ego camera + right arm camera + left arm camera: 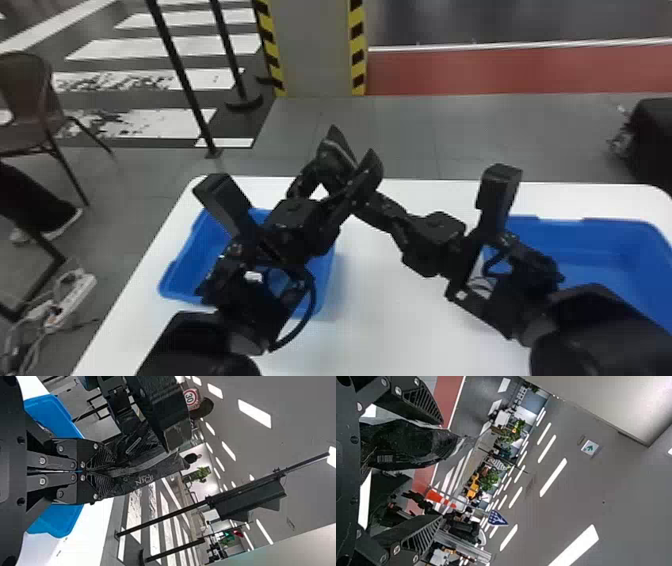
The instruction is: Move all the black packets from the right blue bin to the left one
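Where the grey floor [400, 130] stretches away, a pillar [315, 50] edged in yellow and black stands beyond the white table [390, 310]. A brown chair [22, 90] is off to the left. On the table sit two blue bins well apart: the left bin [187, 265], partly behind the left arm, and the right bin [605, 250], partly behind the right arm. Raised over the table, the two arms meet between the bins. The left gripper [352, 159] has its fingers spread wide; its wrist view shows the black packet between them, nearer one finger, though I cannot tell whether it touches. The right gripper [369, 201] has its fingers drawn together, pinching one end of the black packet [148, 473]. That packet is up in the air, outside both bins, and reaches out past the right fingertips to the left gripper.
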`<state>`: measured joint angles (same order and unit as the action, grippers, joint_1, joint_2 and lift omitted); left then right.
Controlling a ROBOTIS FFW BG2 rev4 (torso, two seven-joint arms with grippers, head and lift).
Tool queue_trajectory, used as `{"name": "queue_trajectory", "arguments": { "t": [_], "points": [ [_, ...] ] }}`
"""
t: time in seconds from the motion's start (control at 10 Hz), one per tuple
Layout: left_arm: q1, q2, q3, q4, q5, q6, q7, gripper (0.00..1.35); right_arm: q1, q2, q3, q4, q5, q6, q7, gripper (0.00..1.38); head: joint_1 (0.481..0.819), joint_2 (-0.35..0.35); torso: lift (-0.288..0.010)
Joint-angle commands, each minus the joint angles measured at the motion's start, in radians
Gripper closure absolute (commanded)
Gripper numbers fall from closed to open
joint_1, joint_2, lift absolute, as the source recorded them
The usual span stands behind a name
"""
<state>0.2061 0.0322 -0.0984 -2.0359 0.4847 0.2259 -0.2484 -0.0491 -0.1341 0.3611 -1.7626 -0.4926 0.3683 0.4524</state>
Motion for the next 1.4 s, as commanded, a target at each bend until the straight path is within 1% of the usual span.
{"name": "queue_trajectory", "arguments": {
  "t": [0.0,0.1,0.2,0.7,0.8,0.9,1.0,1.1,1.2,1.3],
  "points": [
    [0.007,-0.002,0.002,0.0,-0.008,-0.03,0.018,1.03,-0.005,-0.001,0.01,0.004,-0.004,0.0,0.0,1.13,0.677,0.161,-0.11],
    [0.015,-0.005,0.0,0.0,-0.006,-0.062,0.037,1.2,-0.007,-0.001,0.01,0.009,-0.009,-0.01,0.0,1.13,0.68,0.173,-0.11],
    [0.015,-0.003,0.0,0.0,-0.006,-0.062,0.035,1.22,-0.012,-0.001,0.01,0.011,-0.011,-0.017,0.0,1.13,0.675,0.183,-0.11],
    [0.015,-0.006,0.005,0.0,0.0,-0.062,0.037,1.22,-0.022,0.001,0.01,0.024,-0.02,-0.047,0.0,1.13,0.665,0.182,-0.11],
    [0.01,-0.006,0.009,0.002,-0.003,-0.079,0.041,1.22,-0.022,0.001,0.01,0.041,-0.032,-0.066,0.0,1.03,0.662,0.182,-0.11],
    [0.015,-0.008,0.016,0.015,-0.005,-0.118,0.066,1.22,-0.007,-0.002,0.002,0.041,-0.035,-0.096,0.005,0.62,0.659,0.185,-0.11],
    [0.015,-0.012,0.026,0.076,-0.018,-0.219,0.109,1.22,0.022,-0.002,-0.034,0.029,-0.021,-0.101,0.017,0.19,0.657,0.188,-0.11],
    [0.015,-0.021,0.065,0.133,-0.078,-0.302,0.143,1.22,0.052,-0.002,-0.073,0.021,-0.014,-0.101,0.02,0.05,0.657,0.197,-0.11],
    [0.012,-0.025,0.088,0.204,-0.121,-0.42,0.175,1.22,0.061,-0.005,-0.116,0.014,0.017,-0.101,0.029,0.11,0.664,0.212,-0.11],
    [0.01,-0.025,0.111,0.253,-0.193,-0.454,0.198,1.22,0.069,-0.016,-0.146,-0.006,0.028,-0.093,0.035,0.12,0.671,0.225,-0.11]
  ]
}}
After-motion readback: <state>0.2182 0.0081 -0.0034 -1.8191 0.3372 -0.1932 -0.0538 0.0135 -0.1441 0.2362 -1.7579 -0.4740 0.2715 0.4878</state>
